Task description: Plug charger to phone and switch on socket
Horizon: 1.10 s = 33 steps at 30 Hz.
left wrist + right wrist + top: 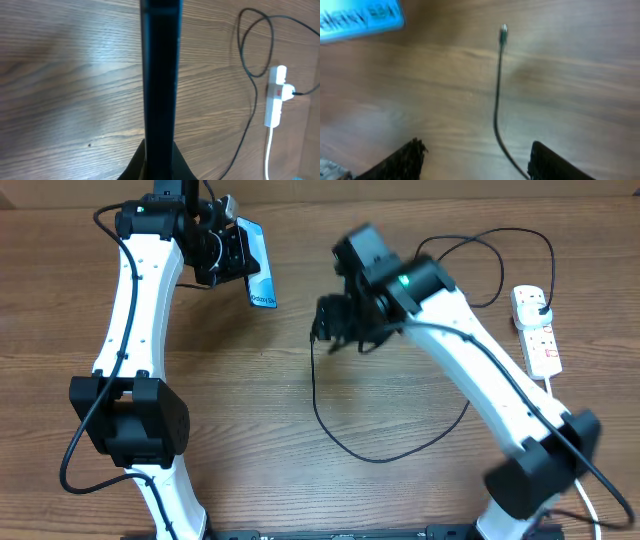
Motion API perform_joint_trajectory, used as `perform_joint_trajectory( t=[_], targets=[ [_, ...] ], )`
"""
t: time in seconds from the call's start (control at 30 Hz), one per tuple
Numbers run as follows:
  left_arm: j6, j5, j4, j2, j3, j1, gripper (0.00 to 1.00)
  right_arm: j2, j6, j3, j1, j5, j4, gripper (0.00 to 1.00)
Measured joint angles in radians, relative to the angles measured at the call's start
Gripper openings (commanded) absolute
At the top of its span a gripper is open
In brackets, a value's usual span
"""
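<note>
Counting what's out: one phone (256, 262), one charger cable (345, 442), one power strip (536, 330), and two arms with a hand each.

The phone is a flat slab with a bright light-blue screen and small dark text near its lower short edge. It's up off the wood worktop (250, 410) at the far left, tilted, and the left hand (222, 250) is clamped on it. From the left wrist camera the phone (160, 75) is edge-on, just a dark vertical bar rising out of the left hand (160, 162).

The charger cable is thin and black. It makes one big loose loop across the middle of the worktop, then runs off to the right and up to the power strip, where a white plug (541, 304) sits at the strip's far end. The free end with the small metal tip (503, 31) is near the right hand (335, 322), a little right of the phone. In the right wrist view the right hand (476, 147) has its fingers (407, 157) wide apart with nothing squeezed, and the cable (496, 110) runs up between them, closer to one side. A corner of the blue phone screen (362, 19) pokes in at the top left, well apart from the tip.

The power strip is white and long, with red marks on it. It lies at the right edge, and a thick white cord (269, 150) trails off it.
</note>
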<state>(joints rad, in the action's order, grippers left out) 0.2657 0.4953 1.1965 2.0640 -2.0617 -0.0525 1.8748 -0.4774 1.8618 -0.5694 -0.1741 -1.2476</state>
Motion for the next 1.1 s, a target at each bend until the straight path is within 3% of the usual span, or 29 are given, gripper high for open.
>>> perform_joint_trajectory(
  t=[0.1, 0.17, 0.37, 0.63, 1.0, 1.1],
  targets=[
    [0.012, -0.026, 0.015, 0.000, 0.000, 0.000, 0.04, 0.084, 0.002, 0.064, 0.000, 0.027, 0.018, 0.74],
    [0.018, -0.046, 0.015, 0.000, 0.000, 0.000, 0.04, 0.145, 0.003, 0.066, 0.000, 0.042, 0.050, 0.67],
    [0.021, -0.064, 0.032, 0.000, 0.000, 0.016, 0.05, 0.291, -0.074, 0.066, -0.045, 0.216, 0.119, 0.67],
    [0.021, -0.087, 0.038, 0.000, 0.000, 0.022, 0.04, 0.435, -0.090, 0.066, -0.105, 0.286, 0.183, 0.48],
    [0.020, -0.089, 0.038, 0.000, 0.000, 0.022, 0.04, 0.458, -0.050, 0.066, -0.105, 0.295, 0.239, 0.42],
    [0.020, -0.089, 0.038, 0.000, 0.000, 0.022, 0.04, 0.473, -0.045, 0.066, -0.105, 0.296, 0.240, 0.36]
  ],
)
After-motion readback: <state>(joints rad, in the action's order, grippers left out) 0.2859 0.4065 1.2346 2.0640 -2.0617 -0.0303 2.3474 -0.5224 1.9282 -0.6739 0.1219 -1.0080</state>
